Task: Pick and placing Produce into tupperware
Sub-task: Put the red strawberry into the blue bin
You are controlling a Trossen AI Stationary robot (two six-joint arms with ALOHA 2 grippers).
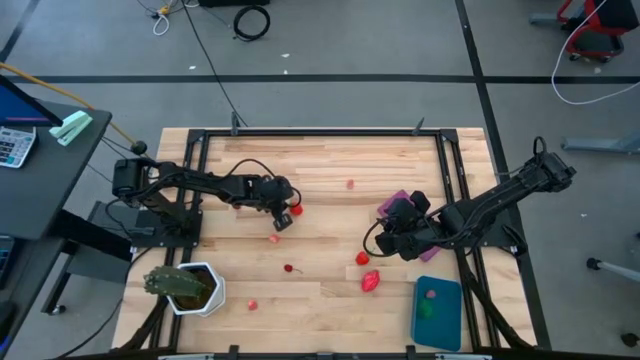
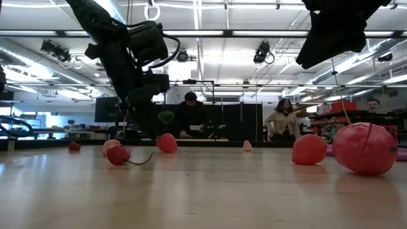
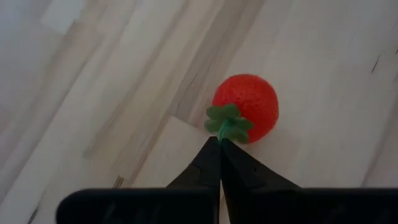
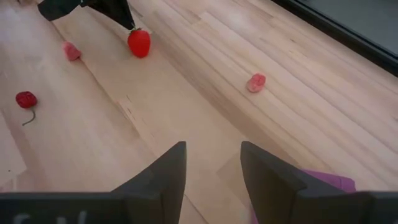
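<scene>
A red strawberry (image 3: 245, 106) with a green leafy top lies on the wooden table, left of the middle (image 1: 297, 210). My left gripper (image 3: 221, 143) is shut at that top. My right gripper (image 4: 213, 168) hangs open above the table (image 1: 380, 238), with nothing between its fingers. The teal tupperware (image 1: 447, 325) stands at the near right corner, with a green piece (image 1: 427, 310) and a pink piece (image 1: 431, 294) inside. More produce lies loose on the table: two red pieces (image 1: 362, 258) (image 1: 371, 281) beside the right gripper and small pink and red ones (image 1: 350, 184) (image 1: 274, 239) (image 1: 289, 268) (image 1: 252, 303). My left gripper pinches the strawberry's green leafy top (image 3: 226, 132) between the free ends of its two fingers. The fingers slant down at it from the table's left. The red body points away from the fingers and seems to rest on the table.
A cactus in a white pot (image 1: 190, 288) stands at the near left corner. A purple sheet (image 1: 400, 200) lies under the right arm. Black frame rails run along the table's edges. Bare wood lies between the two arms.
</scene>
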